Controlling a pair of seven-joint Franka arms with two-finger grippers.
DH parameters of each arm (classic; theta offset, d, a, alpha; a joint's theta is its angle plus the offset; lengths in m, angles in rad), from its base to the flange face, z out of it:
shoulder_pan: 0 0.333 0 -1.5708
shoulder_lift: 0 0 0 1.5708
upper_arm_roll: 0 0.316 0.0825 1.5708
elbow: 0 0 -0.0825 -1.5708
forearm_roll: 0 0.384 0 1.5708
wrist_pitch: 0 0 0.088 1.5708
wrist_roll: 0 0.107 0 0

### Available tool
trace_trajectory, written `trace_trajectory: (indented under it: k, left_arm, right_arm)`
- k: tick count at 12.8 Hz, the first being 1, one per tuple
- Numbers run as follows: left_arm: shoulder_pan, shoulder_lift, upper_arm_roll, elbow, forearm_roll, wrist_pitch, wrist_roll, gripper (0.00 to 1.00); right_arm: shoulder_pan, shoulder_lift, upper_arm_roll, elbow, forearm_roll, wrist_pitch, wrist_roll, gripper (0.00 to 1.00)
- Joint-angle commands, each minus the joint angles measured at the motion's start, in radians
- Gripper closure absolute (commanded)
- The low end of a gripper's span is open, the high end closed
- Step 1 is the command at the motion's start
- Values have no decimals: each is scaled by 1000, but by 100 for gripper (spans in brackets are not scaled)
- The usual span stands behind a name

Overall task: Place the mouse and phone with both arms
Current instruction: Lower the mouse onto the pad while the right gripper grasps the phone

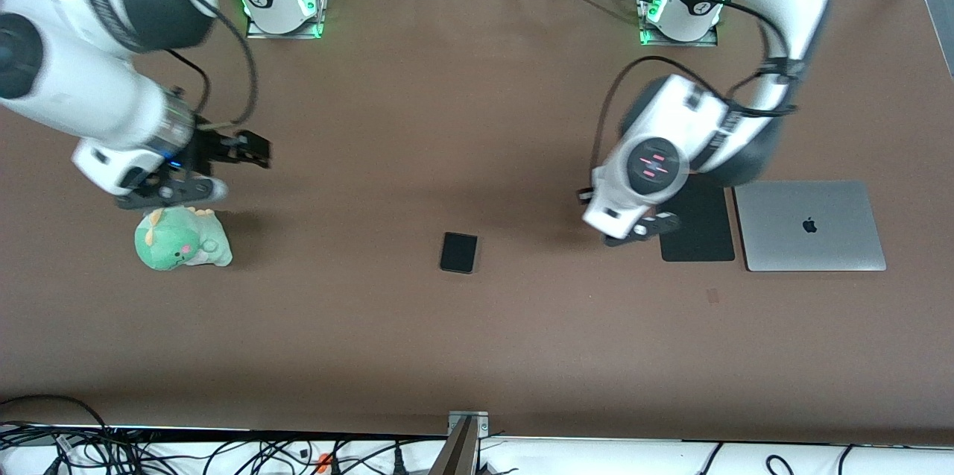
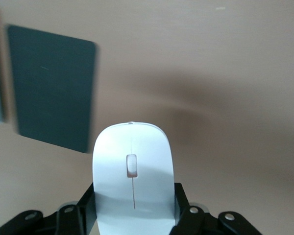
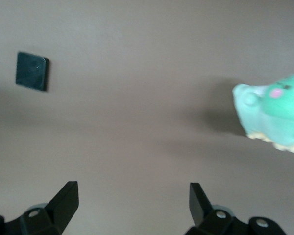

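Observation:
The white mouse with its thin grey centre line sits between the black fingers of my left gripper, which is shut on it. In the front view that gripper hangs beside the black mouse pad, and the hand hides the mouse. The phone lies flat on the brown table near its middle, apart from both grippers; it also shows small in the right wrist view. My right gripper is over the table by the plush, open with nothing between its fingers.
A green plush dinosaur sits toward the right arm's end of the table, also seen from the right wrist. A closed silver laptop lies beside the mouse pad at the left arm's end.

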Motion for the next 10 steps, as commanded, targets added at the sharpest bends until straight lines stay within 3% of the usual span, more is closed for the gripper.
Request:
trace_trajectory:
  k: [1, 4, 7, 10]
  left_arm:
    - [121, -17, -10, -40, -16, -48, 269, 86]
    - [224, -21, -10, -150, -5, 43, 442, 84]
    - [268, -83, -10, -398, 35, 322, 460, 84]
    - [323, -86, -10, -510, 75, 497, 506, 83]
  right_arm:
    - [89, 83, -7, 18, 15, 120, 196, 0]
    - [132, 218, -7, 31, 91, 326, 275, 0]
    - [182, 343, -7, 35, 93, 525, 446, 0]
    - [242, 494, -7, 147, 93, 595, 569, 0]
